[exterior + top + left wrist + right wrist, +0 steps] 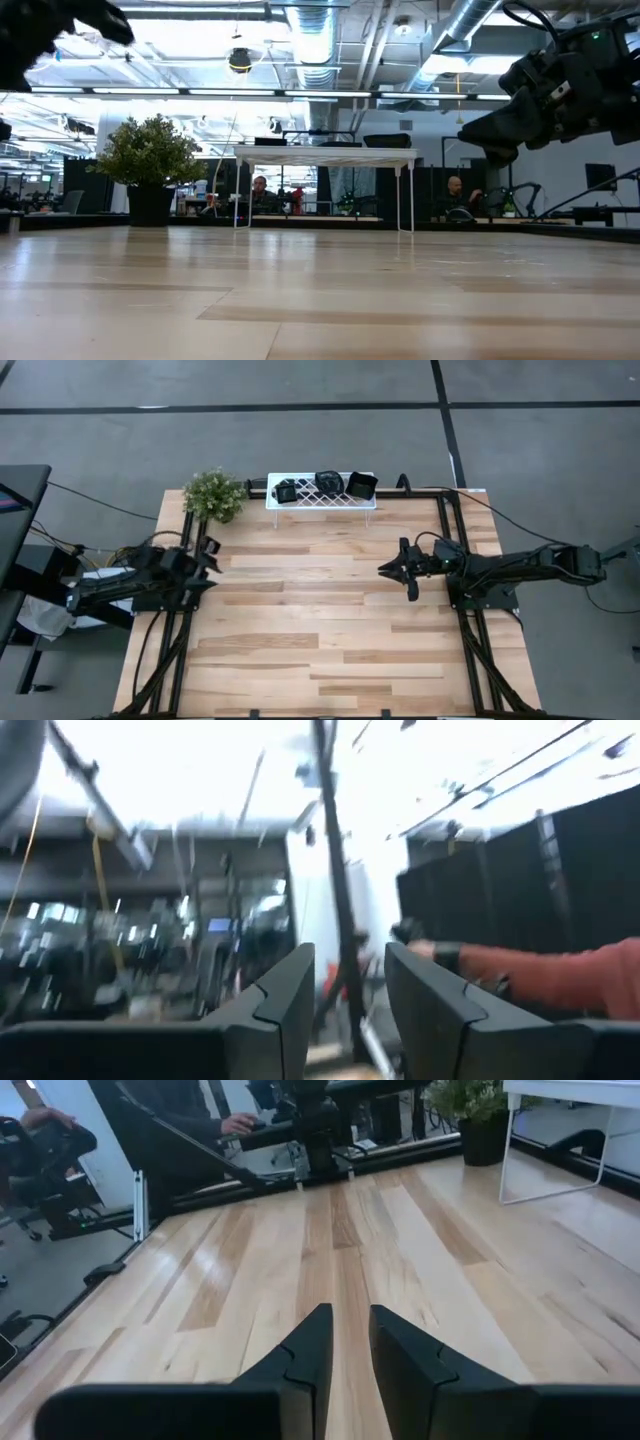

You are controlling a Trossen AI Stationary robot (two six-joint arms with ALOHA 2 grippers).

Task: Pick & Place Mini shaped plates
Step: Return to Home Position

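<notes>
Right wrist view shows the right gripper (350, 1330) with its fingers a little apart, holding nothing, above the wooden table (420, 1230). The left gripper (350, 982) also keeps a narrow gap, over the table's left side. The mini shaped plates (328, 482) sit in three groups on the white rack (320, 503) at the far edge, near a small plant (214, 495).

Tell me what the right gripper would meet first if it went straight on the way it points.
Nothing nearby: the right gripper points across bare table toward the left gripper, likely the first thing met, though its height is unclear.
</notes>
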